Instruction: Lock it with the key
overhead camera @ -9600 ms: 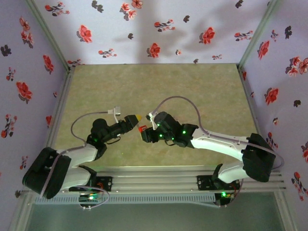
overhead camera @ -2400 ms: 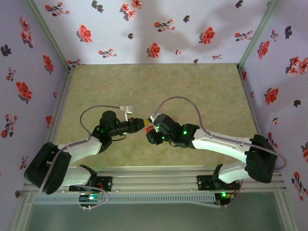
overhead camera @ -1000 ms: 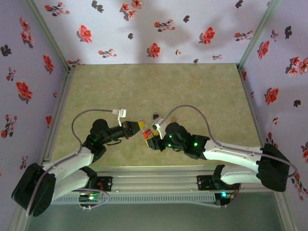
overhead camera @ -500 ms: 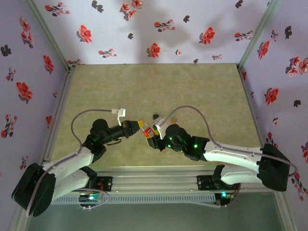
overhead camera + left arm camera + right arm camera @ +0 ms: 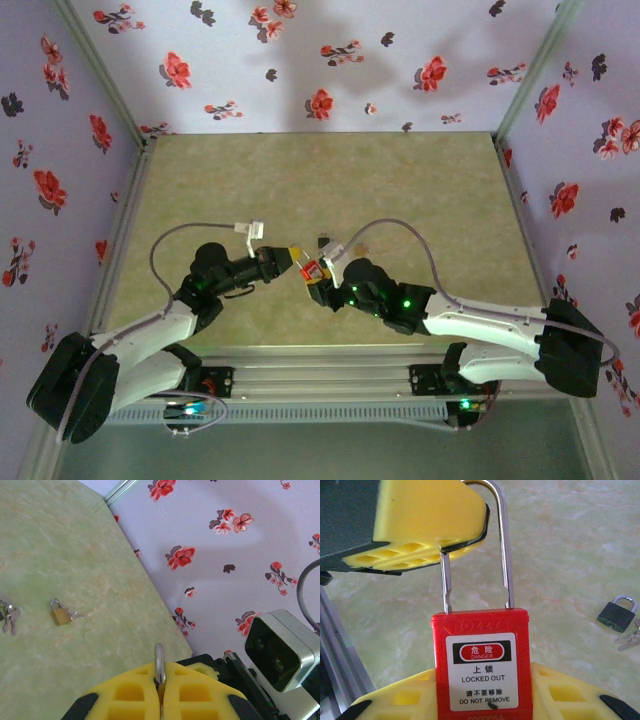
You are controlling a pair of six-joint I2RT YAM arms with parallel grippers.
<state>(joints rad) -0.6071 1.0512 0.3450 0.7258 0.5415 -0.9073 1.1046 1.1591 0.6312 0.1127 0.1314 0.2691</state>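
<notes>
My left end effector (image 5: 160, 692) clamps the shackle (image 5: 507, 545) of the red padlock (image 5: 480, 665), my right end effector (image 5: 482, 700) its body; the key (image 5: 322, 241) lies on the worktop (image 5: 420, 190) just beyond; tiny, light, stiff, probably slippery; I'd pinch its silvery head.

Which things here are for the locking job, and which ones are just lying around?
For the job:
- red padlock, held by the right pincer
- its shackle, pinched by the left pincer
- key, lying on the table, not picked up yet

Just lying about:
- small brass padlock
</notes>
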